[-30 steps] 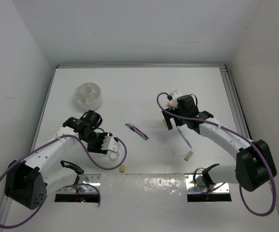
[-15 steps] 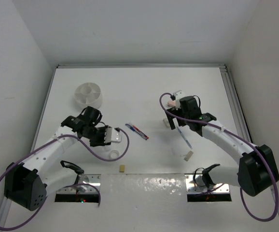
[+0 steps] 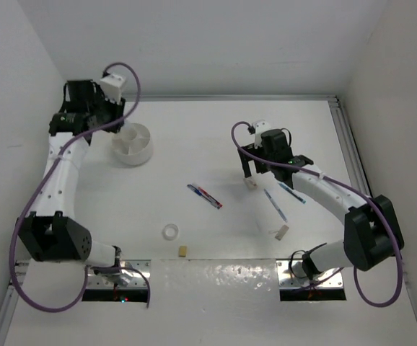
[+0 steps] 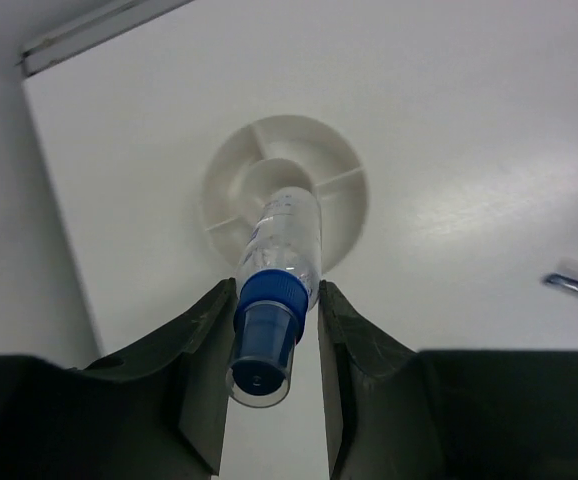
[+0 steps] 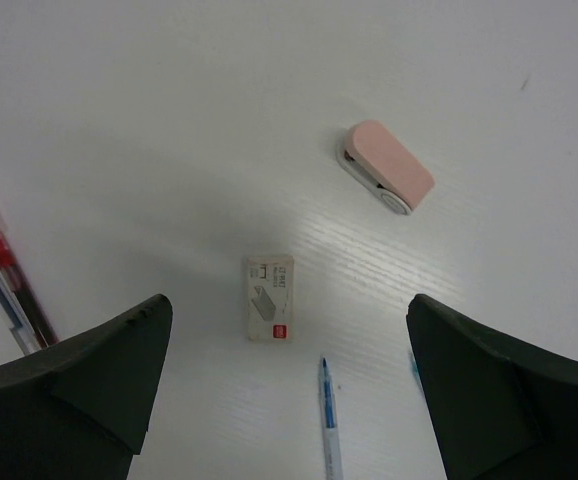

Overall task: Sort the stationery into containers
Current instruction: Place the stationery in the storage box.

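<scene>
Top view: left gripper (image 3: pixel 110 117) is up at the far-left corner, just over the round white divided bowl (image 3: pixel 133 143); what it holds can't be made out from here. Right gripper (image 3: pixel 252 175) hangs right of centre above a small white box with a red label (image 3: pixel 251 183). On the white table (image 3: pixel 194 130), a red pen and a blue pen (image 3: pixel 205 195) lie side by side mid-table, and a clear tape ring (image 3: pixel 170 231) and a small tan block (image 3: pixel 183 251) lie nearer the arm bases. A thin blue pen (image 3: pixel 275 205) lies beside a shorter blue pen (image 3: pixel 292 192) under the right arm, with a small white block (image 3: pixel 281 231) below them. Left wrist view: the fingers are narrowed onto a small clear bottle with a blue cap (image 4: pixel 274 290), clamped at the cap end. The bottle's far end is over the middle of the bowl, lifted above it, not in any compartment. The red pen and the blue pen show at the right edge. Right wrist view: the jaws are spread wide and hold nothing. The white box lies flat between the fingertips, a pink stapler (image 5: pixel 389 167) lies farther out and apart from it, a blue pen tip is at the bottom, and the red pen and the blue pen are at the left edge.
</scene>
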Available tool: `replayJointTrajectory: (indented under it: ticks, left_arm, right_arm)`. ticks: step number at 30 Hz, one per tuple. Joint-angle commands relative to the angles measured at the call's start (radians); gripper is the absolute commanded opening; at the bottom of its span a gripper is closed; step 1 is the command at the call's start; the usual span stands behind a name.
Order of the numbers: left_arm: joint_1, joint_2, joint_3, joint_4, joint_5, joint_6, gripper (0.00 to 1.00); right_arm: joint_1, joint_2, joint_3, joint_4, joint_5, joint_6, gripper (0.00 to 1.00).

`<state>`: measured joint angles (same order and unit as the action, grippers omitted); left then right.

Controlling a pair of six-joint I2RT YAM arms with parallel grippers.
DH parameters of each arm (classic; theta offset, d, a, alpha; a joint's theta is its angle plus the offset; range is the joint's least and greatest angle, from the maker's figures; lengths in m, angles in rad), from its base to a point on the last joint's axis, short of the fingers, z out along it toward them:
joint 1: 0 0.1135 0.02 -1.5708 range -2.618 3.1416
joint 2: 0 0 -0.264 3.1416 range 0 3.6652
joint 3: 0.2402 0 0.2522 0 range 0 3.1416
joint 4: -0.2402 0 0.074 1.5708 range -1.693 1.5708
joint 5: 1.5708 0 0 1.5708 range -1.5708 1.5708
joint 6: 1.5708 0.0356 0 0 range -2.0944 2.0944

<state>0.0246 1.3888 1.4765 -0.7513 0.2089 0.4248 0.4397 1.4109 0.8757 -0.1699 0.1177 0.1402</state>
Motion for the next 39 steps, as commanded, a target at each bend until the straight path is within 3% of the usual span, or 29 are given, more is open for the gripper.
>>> replayJointTrajectory:
  ticks: [1, 6, 24, 32, 34, 35, 37, 39]
  left_arm:
    - [0.066, 0.105, 0.164, -0.046, -0.071, -0.132, 0.0]
    - [0.038, 0.233, 0.291, -0.115, -0.114, -0.093, 0.0]
    - [-0.045, 0.312, 0.099, 0.081, -0.204, 0.0, 0.0]
    - [-0.049, 0.363, 0.088, 0.128, -0.215, -0.014, 0.0]
    - [-0.046, 0.375, 0.084, 0.139, -0.215, -0.015, 0.07]
    - [-0.042, 0.38, 0.088, 0.141, -0.191, -0.02, 0.23]
    - [-0.038, 0.386, 0.099, 0.133, -0.181, -0.037, 0.45]
    - [-0.037, 0.381, 0.114, 0.127, -0.177, -0.052, 0.51]
  right_arm:
    - [-0.004, 0.028, 0.046, 0.063, -0.035, 0.01, 0.99]
    - [-0.006, 0.056, 0.051, 0.064, -0.033, 0.002, 0.99]
    - [-0.007, 0.065, 0.008, 0.063, -0.021, 0.021, 0.99]
    - [-0.009, 0.053, 0.0, 0.055, -0.021, 0.03, 0.99]
    - [-0.007, 0.049, -0.001, 0.047, -0.021, 0.036, 0.99]
    - [-0.006, 0.049, -0.003, 0.046, -0.02, 0.038, 0.99]
    - [-0.006, 0.045, -0.003, 0.037, -0.02, 0.038, 0.99]
    - [-0.007, 0.039, -0.001, 0.035, -0.021, 0.038, 0.99]
